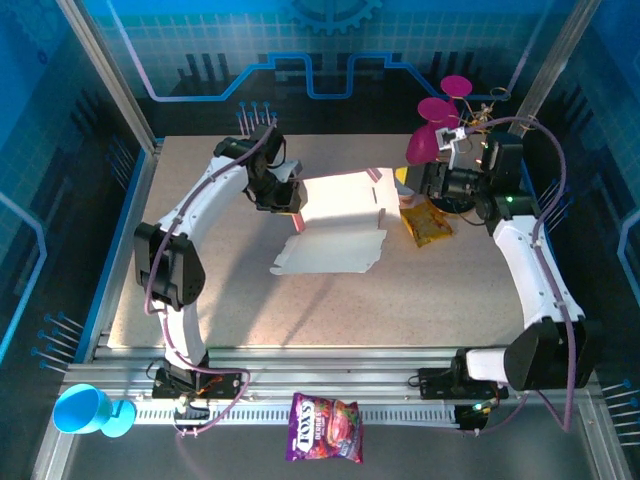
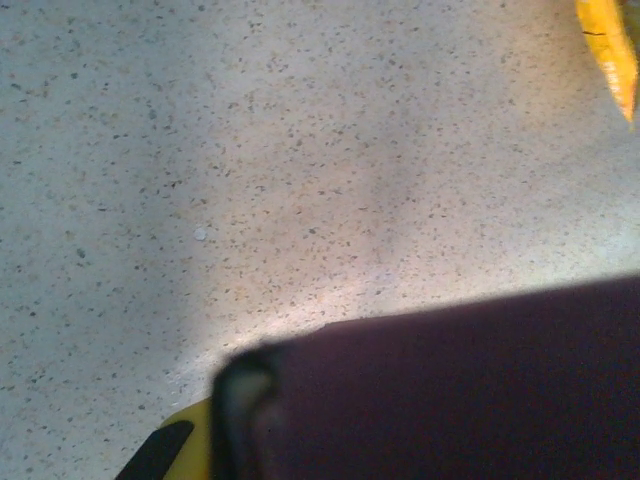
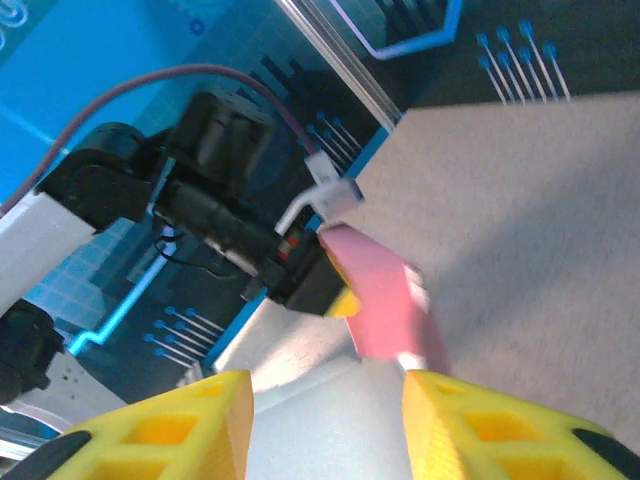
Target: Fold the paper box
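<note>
Left gripper (image 1: pixel 288 203) clamped shut on paper box (image 1: pixel 330 250) left edge, flap raised. Right gripper (image 3: pixel 325 430) jaws parted, empty; pink flap just beyond fingertips, contact unclear (blurred).

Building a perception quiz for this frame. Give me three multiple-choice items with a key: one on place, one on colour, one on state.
1. Where does the purple snack bag lie?
A) on the near rail, between the arm bases
B) far back, by the wall
C) mid-surface, under the lamp glare

2. What colour is the cup at the near left corner?
A) magenta
B) yellow
C) blue

3. What is the left gripper doing?
A) open above bare surface
B) shut on the paper box at its left edge
C) open around the cup

Key:
1 A: the top view shows it lying on the rail.
2 C: the cup is light blue.
3 B: the right wrist view shows it pinching the pink flap.
</note>
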{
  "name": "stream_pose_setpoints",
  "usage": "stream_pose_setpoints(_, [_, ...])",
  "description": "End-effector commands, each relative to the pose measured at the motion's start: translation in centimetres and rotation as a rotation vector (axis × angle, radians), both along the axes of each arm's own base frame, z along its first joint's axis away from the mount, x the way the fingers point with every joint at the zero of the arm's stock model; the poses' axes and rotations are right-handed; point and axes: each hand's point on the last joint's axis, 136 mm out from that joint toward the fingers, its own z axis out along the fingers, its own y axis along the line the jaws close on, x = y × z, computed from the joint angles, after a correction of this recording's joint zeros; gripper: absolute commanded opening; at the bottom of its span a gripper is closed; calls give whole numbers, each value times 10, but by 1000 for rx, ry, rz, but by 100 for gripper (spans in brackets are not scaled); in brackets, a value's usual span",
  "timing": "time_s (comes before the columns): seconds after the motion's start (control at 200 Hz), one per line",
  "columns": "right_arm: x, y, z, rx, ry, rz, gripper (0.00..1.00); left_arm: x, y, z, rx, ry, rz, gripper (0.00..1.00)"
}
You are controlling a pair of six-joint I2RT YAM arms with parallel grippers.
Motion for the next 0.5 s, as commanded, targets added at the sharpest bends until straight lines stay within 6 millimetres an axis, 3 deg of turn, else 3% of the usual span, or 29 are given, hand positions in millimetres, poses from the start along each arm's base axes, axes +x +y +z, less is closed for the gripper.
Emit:
stream_pose_setpoints(0.0, [-3,-2,6,67,-18,55,41,4,-7,17,-86,-36,-59,0])
stream_pose_setpoints(0.075, [3,-12,-7,82,-3,35,40,4,-8,17,-106,-34,-75,0])
stream_pose_setpoints(0.175, [11,-22,-1,199,-20,55,43,4,-9,11,-105,-26,-86,0])
stream_pose_setpoints(0.26, [11,-15,-2,240,7,117,43,6,-9,8,-111,-21,-85,0])
stream_pose_setpoints(0.495, [2,1,-34,191,88,164,43,9,-13,9,-133,-17,-80,0])
